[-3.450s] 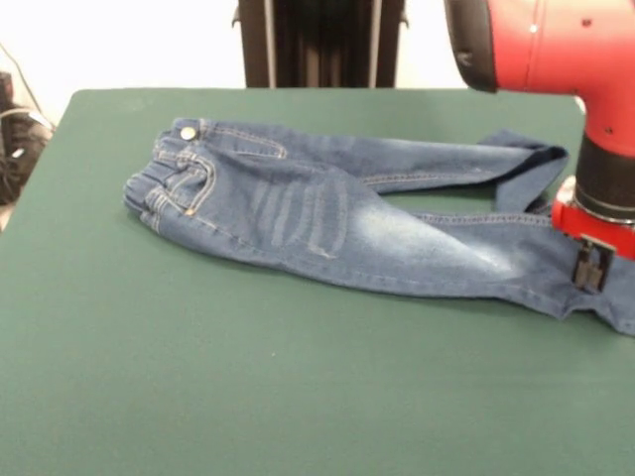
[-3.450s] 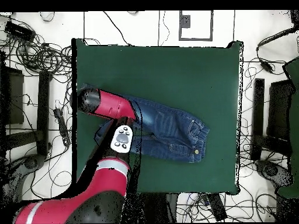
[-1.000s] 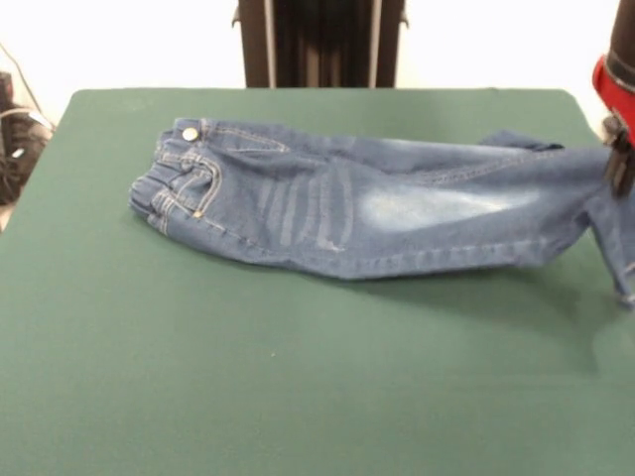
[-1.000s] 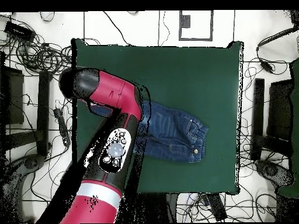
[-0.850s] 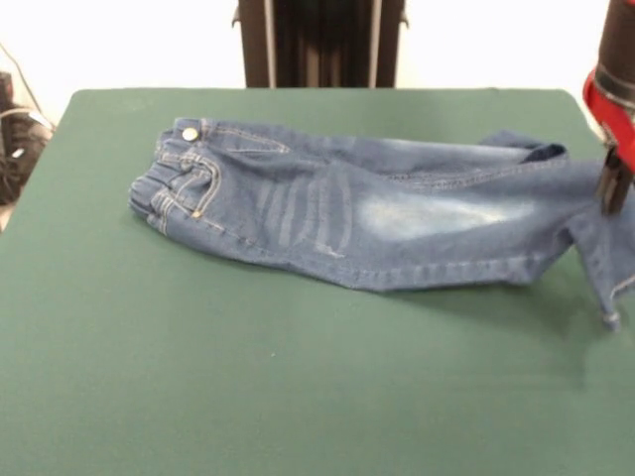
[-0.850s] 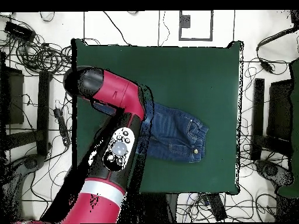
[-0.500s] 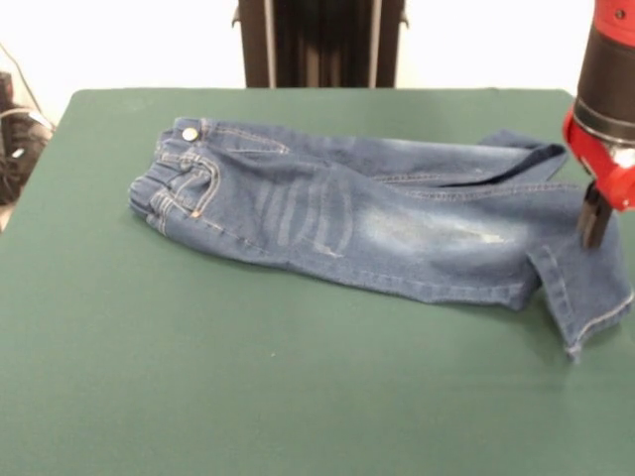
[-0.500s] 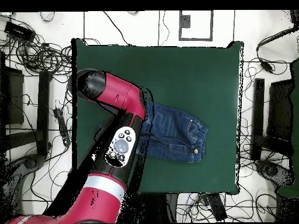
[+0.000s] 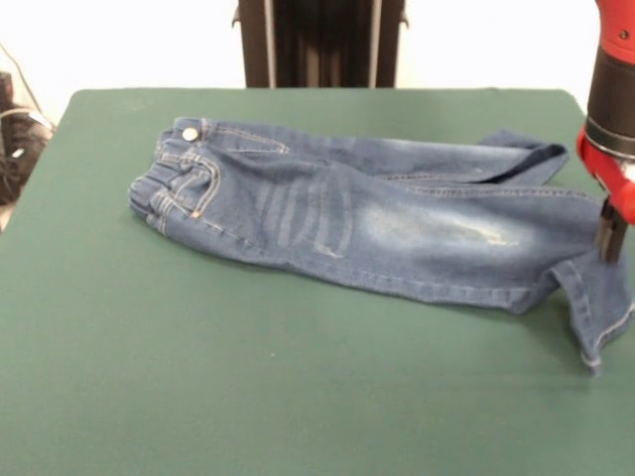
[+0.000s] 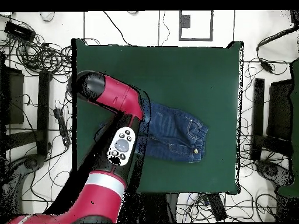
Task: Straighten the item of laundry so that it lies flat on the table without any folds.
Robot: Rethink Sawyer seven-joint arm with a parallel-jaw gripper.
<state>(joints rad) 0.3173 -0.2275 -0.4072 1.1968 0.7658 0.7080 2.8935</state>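
Observation:
The small blue denim jeans (image 9: 377, 213) lie on the dark green table (image 9: 248, 387), waist with brass button at the left, legs running right. The far leg's cuff (image 9: 526, 151) is folded over at the back right. My gripper (image 9: 609, 243) stands at the picture's right edge, shut on the near leg close to its cuff. That cuff (image 9: 600, 322) bends toward the camera and droops to the table. In the overhead view the jeans (image 10: 175, 131) lie mid-table, and my red arm (image 10: 117, 99) covers their leg ends and the gripper.
The black pedestal (image 9: 319, 45) stands behind the table's far edge. The gripper is near the table's right edge in the front view. Cables (image 10: 35, 52) and stands lie on the floor around the table (image 10: 187, 70) in the overhead view.
The gripper has risen, then come partway down and a little back toward the jeans with the near leg in it. The leg's lower end is still held up off the table with its cuff bent forward.

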